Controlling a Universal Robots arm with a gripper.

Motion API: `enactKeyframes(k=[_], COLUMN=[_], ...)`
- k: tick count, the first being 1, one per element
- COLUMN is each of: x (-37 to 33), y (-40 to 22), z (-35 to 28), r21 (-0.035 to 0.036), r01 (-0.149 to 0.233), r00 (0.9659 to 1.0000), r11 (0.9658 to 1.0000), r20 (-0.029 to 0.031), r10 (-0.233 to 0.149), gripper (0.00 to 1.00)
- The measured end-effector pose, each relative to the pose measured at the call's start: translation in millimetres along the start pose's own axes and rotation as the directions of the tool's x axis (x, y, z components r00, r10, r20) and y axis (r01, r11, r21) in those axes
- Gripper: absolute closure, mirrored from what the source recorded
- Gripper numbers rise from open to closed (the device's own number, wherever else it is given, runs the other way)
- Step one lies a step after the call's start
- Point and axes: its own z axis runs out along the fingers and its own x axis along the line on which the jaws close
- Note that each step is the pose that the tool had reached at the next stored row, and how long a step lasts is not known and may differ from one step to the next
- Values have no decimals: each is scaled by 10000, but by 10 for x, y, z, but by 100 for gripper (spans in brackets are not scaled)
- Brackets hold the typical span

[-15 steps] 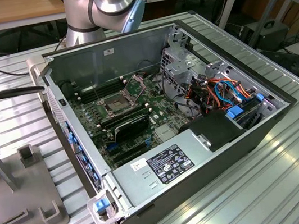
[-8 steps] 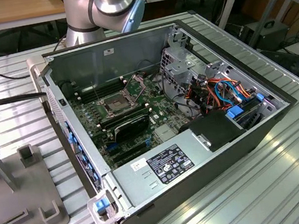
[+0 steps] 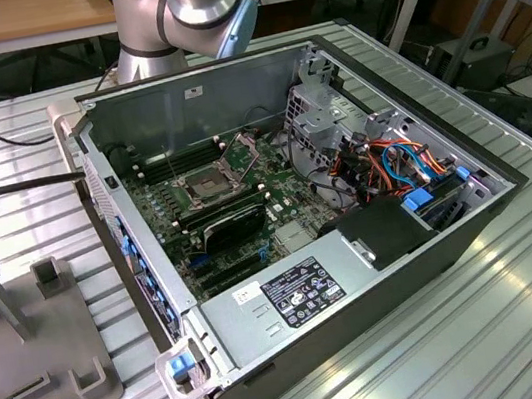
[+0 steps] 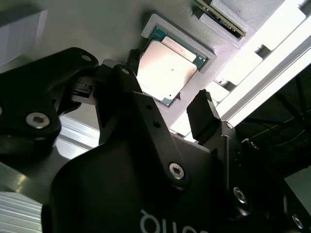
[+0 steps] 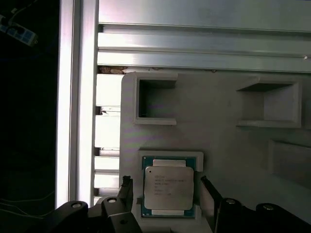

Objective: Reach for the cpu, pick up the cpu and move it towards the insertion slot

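The cpu [image 5: 169, 188], a silver square on a green board, lies flat in a raised pocket of a grey holder plate [image 5: 218, 141]. In both wrist views my gripper [image 5: 166, 190] is open, with one black finger on each side of the cpu [image 4: 167, 68] and a gap between each finger and its edges. The fingers [image 4: 203, 112] are apart from the cpu and nothing is held. In the exterior view the insertion slot [image 3: 205, 186], a square socket with a silver frame, sits on the motherboard inside the open computer case. The arm's [image 3: 185, 10] silver joints rise behind the case.
The computer case [image 3: 403, 299] stands open on a ribbed aluminium table [image 3: 492, 346]. It holds a black finned block [image 3: 234, 223], a power supply [image 3: 282, 298] and coloured cables [image 3: 392, 164]. A grey fixture [image 3: 25, 339] sits at the exterior view's left. Empty square pockets [image 5: 155, 99] adjoin the cpu's pocket.
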Motion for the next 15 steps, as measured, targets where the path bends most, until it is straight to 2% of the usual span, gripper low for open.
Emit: enactKeyframes(k=[7, 11, 15], x=[-2, -9, -21], y=[0, -1, -1], z=[19, 46, 59], r21=[0, 1, -2], r01=[1, 0, -21], r00=[10000, 10000, 10000], r11=[10000, 10000, 10000], r20=[-3, -43, -43], r10=[-1, 0, 21], gripper=[34, 34, 34])
